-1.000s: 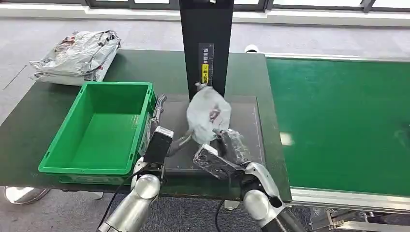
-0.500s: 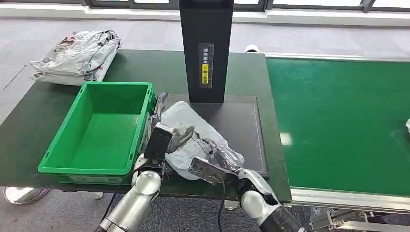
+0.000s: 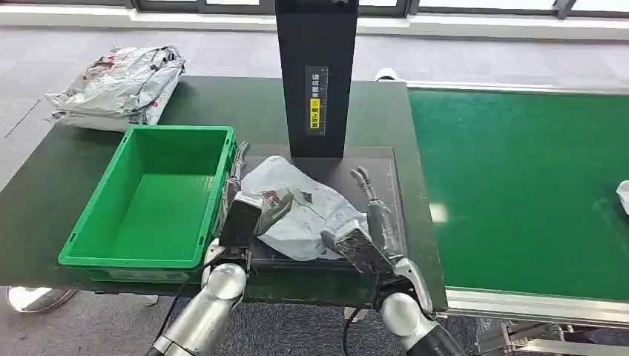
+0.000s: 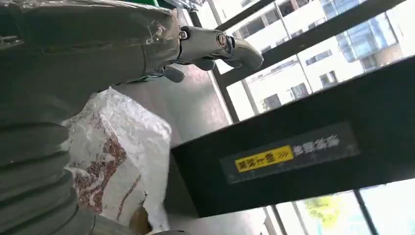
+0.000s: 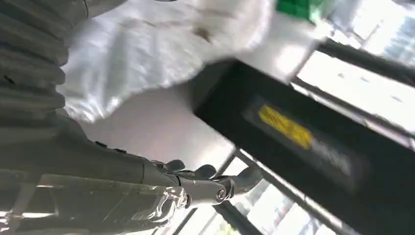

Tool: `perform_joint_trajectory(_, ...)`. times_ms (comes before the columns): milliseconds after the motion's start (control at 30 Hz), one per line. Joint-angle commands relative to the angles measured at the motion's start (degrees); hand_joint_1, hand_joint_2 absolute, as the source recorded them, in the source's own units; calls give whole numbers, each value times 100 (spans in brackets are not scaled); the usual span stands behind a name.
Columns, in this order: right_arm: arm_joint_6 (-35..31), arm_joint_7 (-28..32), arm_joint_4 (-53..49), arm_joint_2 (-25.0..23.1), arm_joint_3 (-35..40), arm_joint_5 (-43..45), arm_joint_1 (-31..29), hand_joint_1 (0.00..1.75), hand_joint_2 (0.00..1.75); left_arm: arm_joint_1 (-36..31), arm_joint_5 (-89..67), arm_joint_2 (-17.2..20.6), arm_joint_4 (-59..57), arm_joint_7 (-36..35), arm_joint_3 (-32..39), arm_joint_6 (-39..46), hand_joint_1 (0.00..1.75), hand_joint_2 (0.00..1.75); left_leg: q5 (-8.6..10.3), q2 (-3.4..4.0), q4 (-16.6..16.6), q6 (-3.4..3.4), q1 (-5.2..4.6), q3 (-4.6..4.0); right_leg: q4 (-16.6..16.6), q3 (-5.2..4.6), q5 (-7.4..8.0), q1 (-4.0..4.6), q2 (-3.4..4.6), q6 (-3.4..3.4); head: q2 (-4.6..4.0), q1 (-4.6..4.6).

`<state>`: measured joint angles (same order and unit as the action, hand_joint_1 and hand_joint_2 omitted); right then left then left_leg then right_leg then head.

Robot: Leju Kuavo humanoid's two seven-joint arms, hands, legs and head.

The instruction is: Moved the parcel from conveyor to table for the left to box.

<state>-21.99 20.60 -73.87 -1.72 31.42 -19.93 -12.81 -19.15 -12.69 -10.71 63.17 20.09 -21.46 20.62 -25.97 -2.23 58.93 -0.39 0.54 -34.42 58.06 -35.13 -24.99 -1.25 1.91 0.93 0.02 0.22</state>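
The parcel [image 3: 300,215] lies flat on the dark mat of the worktop [image 3: 67,178], centre of the frame, just right of the green bin [image 3: 159,194]. Your right hand [image 3: 367,222] is open at the parcel's right edge, fingers straight and holding nothing. Your left hand [image 3: 252,204] rests on the parcel's left side; it is open and not gripping yet. Close the left fingers on a full fold of the slack plastic, lift clear of the bin's rim, then carry across. The bin holds nothing. More bags [image 3: 119,85] lie heaped at upper left.
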Motion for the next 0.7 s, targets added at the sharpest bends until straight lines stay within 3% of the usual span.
perform_joint_trajectory(33, 124, 1074, 70, -413, -1168, 1715, 415, 0, 175, -160, -649, 359, -1554, -122, -284, -181, 0, 175, 0, 10, -12, -1, -1, 18, -10, 17, -1, 3, -11, -6, 0, 0)
perform_joint_trajectory(533, 160, 1117, 270, -405, -1219, 2003, 284, 0, 175, -80, -727, 422, -1617, -125, -236, -131, 0, 175, -2, 24, -8, 0, 1, 11, -7, 6, 0, 5, -4, -7, 0, 0)
perform_joint_trajectory(700, 280, 1019, 245, -378, -1374, 2297, 301, 0, 175, -19, -1294, 606, -1747, -344, -454, -61, 0, 175, -2, 29, -13, -1, 1, 15, -11, 10, 1, 5, -2, -9, 0, 0)
